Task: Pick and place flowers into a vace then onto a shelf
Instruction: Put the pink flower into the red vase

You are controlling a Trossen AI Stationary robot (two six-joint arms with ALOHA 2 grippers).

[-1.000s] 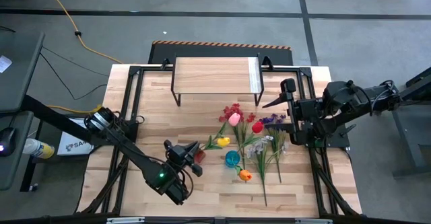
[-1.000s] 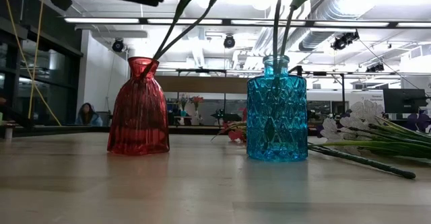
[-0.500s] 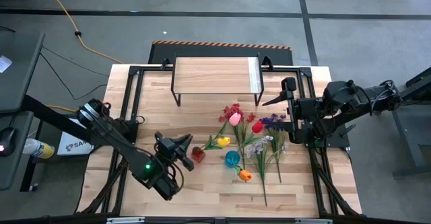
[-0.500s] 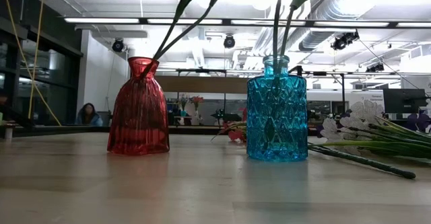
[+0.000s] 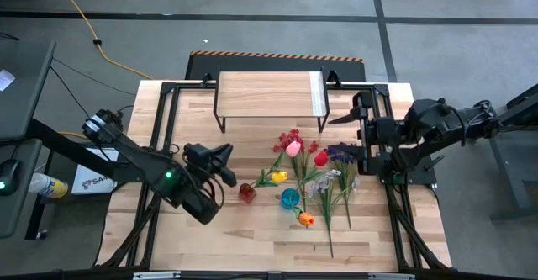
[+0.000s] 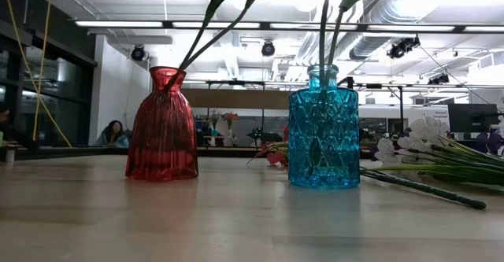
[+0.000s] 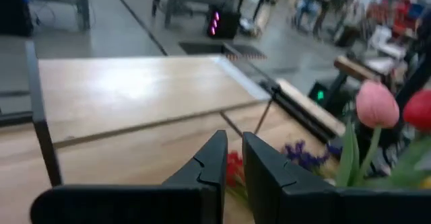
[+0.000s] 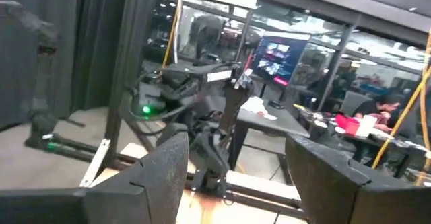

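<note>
Left pincer (image 5: 220,155) nearly closed, empty, has pulled back left from red vase (image 5: 246,192), stem delivered; right pincer (image 5: 340,118) wide, waiting near shelf (image 5: 267,93); remaining flowers (image 5: 328,183) next

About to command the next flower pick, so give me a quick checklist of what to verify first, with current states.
1. Left gripper empty: ok; its fingers are nearly together with nothing between them, left of the red vase.
2. Right gripper empty: ok; jaws wide apart, nothing held, near the table's right side by the shelf.
3. Vases upright: ok; red vase and blue vase both stand, each with a stem in it.
4. Loose flowers within reach: ok; they lie in a pile between the vases and the right arm.
5. Shelf top free for a vase: ok; nothing shows on it.
6. Stems untangled enough for a single pick: cannot tell; they overlap.
</note>
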